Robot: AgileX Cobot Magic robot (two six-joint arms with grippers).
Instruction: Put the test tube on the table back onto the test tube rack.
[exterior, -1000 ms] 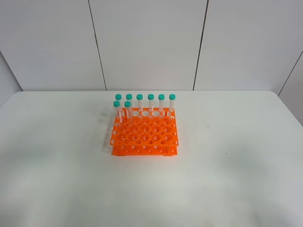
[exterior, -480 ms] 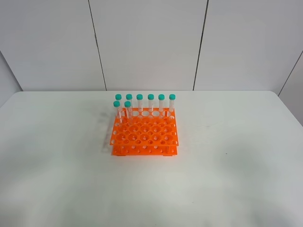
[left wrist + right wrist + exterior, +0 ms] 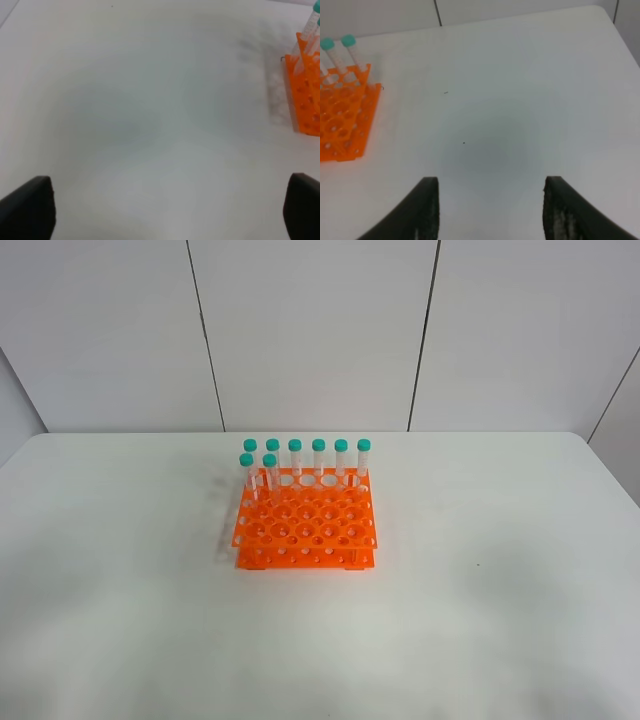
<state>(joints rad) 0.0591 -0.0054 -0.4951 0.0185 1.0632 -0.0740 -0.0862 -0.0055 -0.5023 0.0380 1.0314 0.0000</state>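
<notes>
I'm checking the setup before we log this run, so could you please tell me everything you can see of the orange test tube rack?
The test tube rack is bright orange, plastic by its look, roughly square, with two tiers pierced by a grid of round holes. It stands level on the white table near its middle. Eight clear tubes with teal caps stand upright in it: six along the far row and two in the next row at the left. The remaining holes look empty. Neither gripper touches it.

- The rack (image 3: 305,523) stands on the table (image 3: 480,590), between both tools: right of the left tool (image 3: 165,210), left of the right tool (image 3: 487,210).
- 8 tubes (image 3: 318,457) stand in the rack's far rows.
</notes>
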